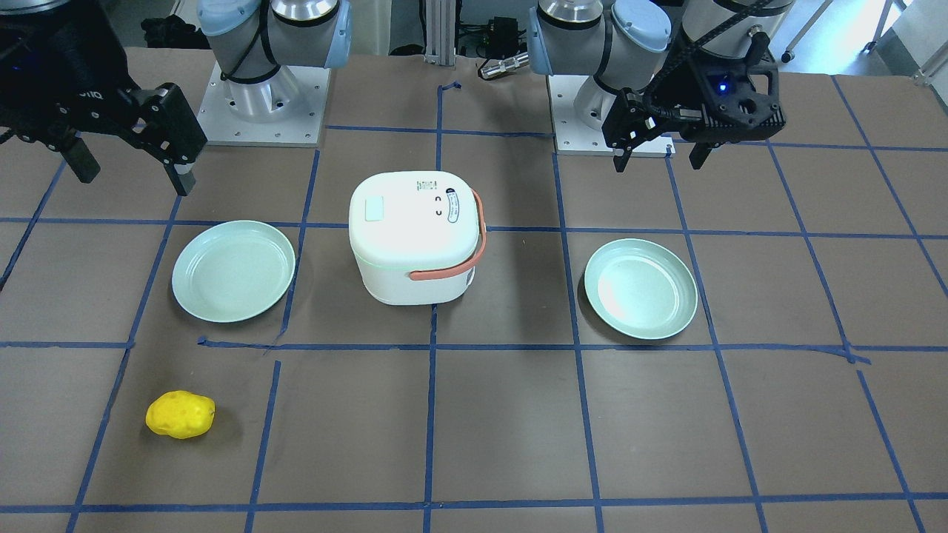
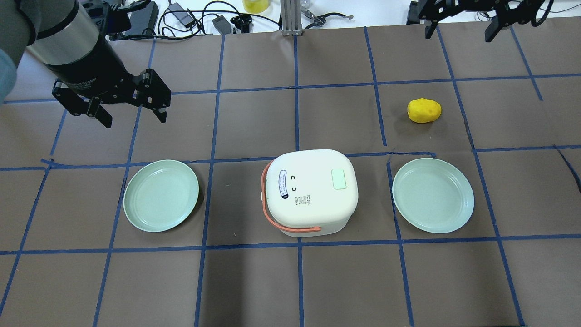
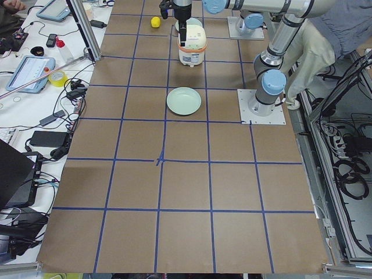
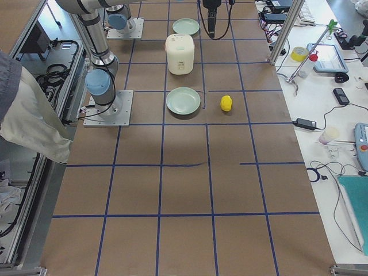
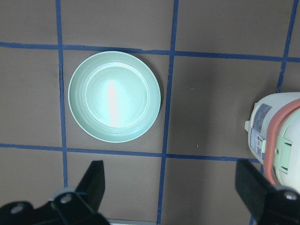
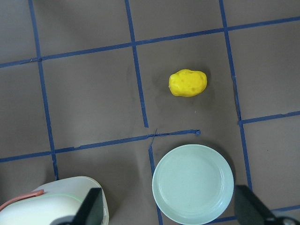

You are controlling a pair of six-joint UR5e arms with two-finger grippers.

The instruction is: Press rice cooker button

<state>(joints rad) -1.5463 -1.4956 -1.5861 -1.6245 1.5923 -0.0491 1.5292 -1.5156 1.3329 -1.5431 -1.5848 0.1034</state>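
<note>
- Overhead exterior, left claw point(image 2: 135, 119): jaws spread wide, nothing between them; hangs high over table point(image 2: 254, 281), touching nothing.
- right claw point(image 1: 135, 179): jaws also wide apart, nothing held, up in the air.
- rice cooker point(image 2: 311, 193): white, lid shut, upright on table, between the 2 claws and well apart from both. Left wrist view: at frame's right edge, off to left claw's right. Right wrist view: bottom-left corner, to right claw's left.
- pale green rectangle point(image 2: 339, 179): on lid top, on the half nearer right claw; untouched. Can't tell from pics whether it's the button.
- handle point(image 2: 264, 200): orange, folded down round the cooker side facing left claw.
- left plate point(image 2: 161, 195): pale green, flat on table below left claw, ahead of its fingertips point(image 5: 95, 183) in wrist view; near cooker, not touching.
- right plate point(image 2: 432, 195): same type, below right claw, shown between its 2 fingers in wrist view; near cooker, not touching.
- yellow lumpy obj point(image 2: 424, 110): on table on right claw's side, beyond right plate from the robot, well apart from cooker.
- table: brown covering w/ blue tape grid.
</note>
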